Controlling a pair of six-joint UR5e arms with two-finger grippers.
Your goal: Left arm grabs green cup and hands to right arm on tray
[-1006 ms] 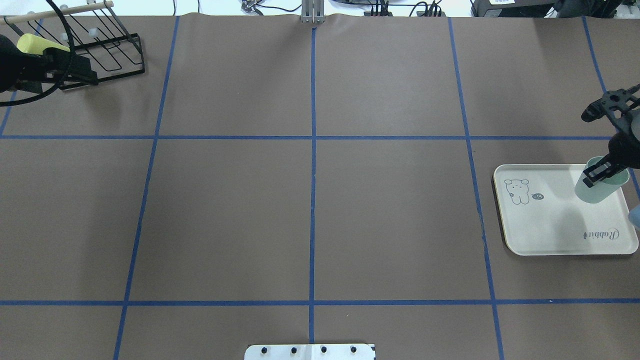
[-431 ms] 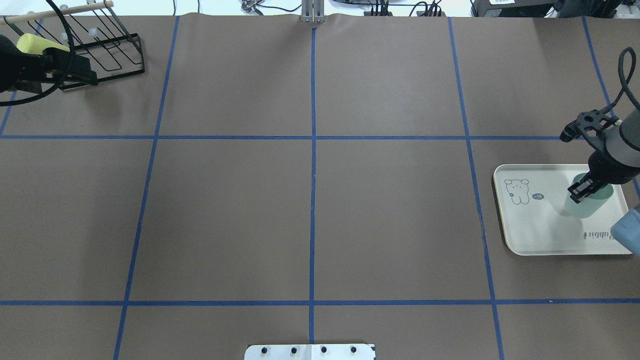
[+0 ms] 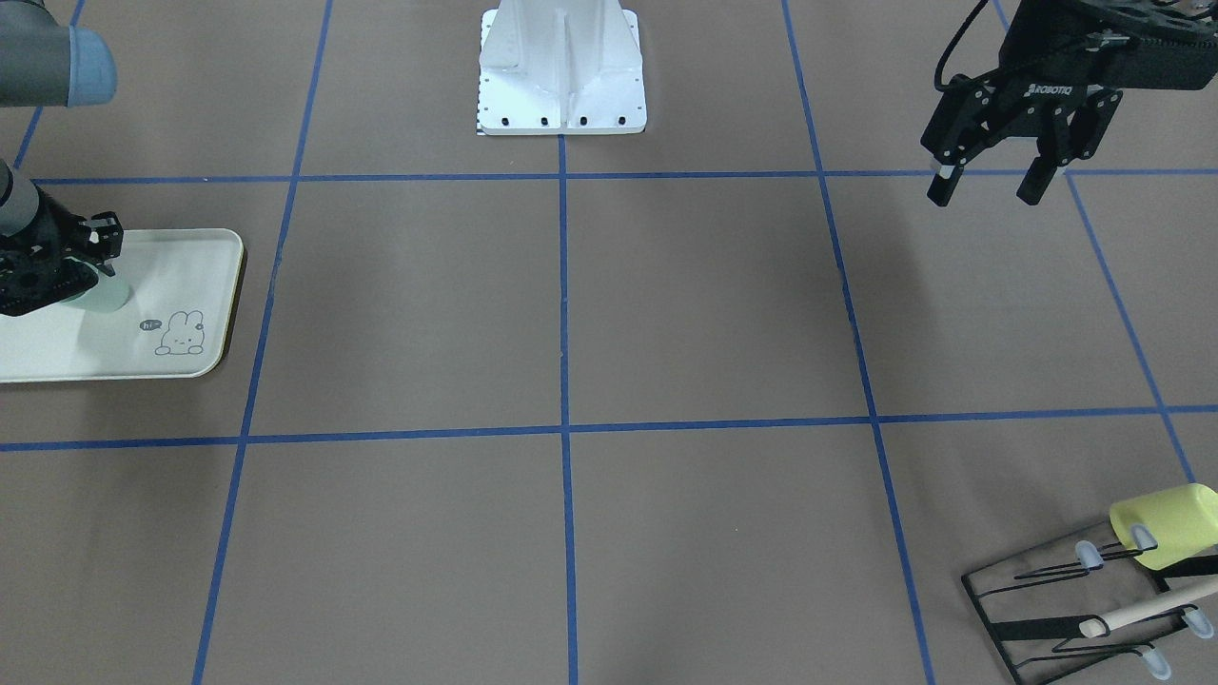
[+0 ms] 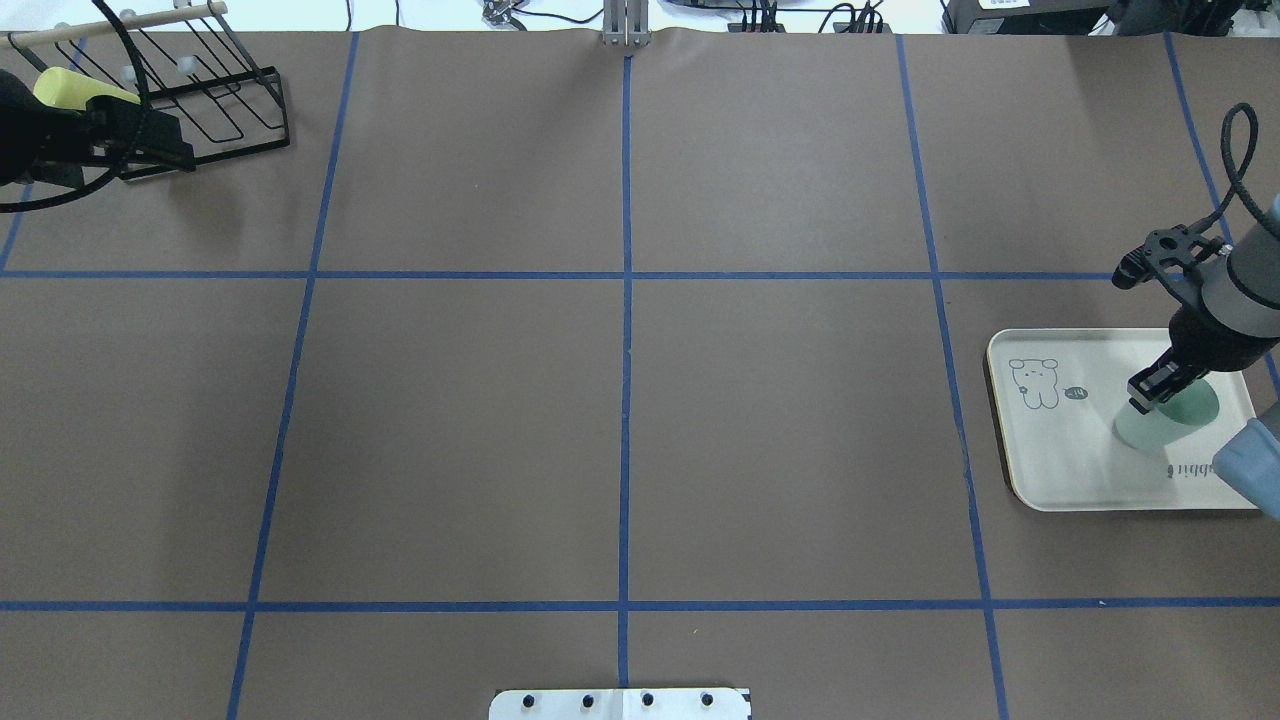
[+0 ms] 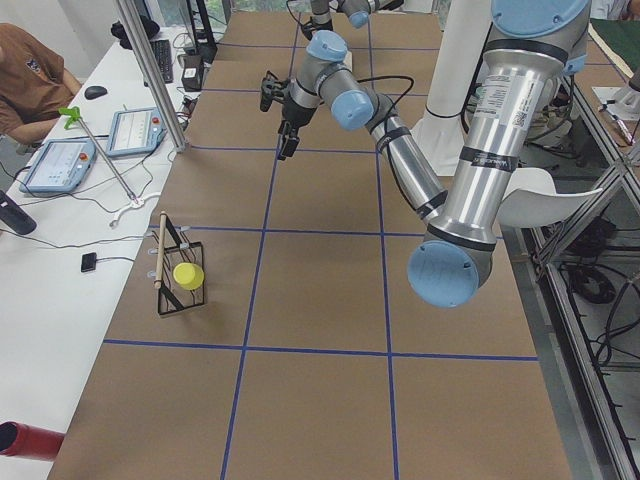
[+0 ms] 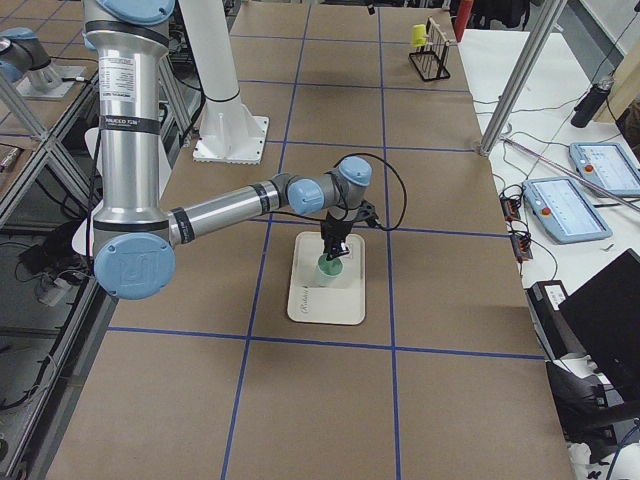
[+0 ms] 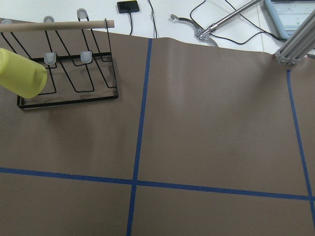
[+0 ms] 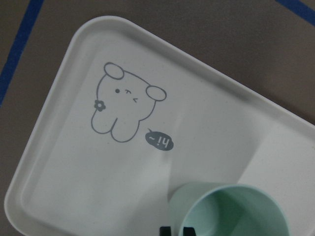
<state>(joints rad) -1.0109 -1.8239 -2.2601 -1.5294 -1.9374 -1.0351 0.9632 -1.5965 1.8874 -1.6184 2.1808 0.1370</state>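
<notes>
From the front, I am holding my left gripper (image 3: pixel 987 190) above the counter (image 3: pixel 609 314), fingers apart, with wide counter lying between it and the tray (image 3: pixel 190 276). From overhead, my right arm (image 4: pixel 1235 290) is reaching in over the tray's right end, right gripper (image 4: pixel 1150 388) letting go of the green cup (image 4: pixel 1160 428) at its rim. My right wrist camera is showing the cup on the tray, near the bunny drawing (image 8: pixel 123 108).

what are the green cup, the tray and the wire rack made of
Green cup: likely plastic; smooth, matte, evenly coloured walls. Tray: probably plastic or melamine; matte cream with a moulded rim. Rack: thin bent black wire, likely coated metal.
</notes>
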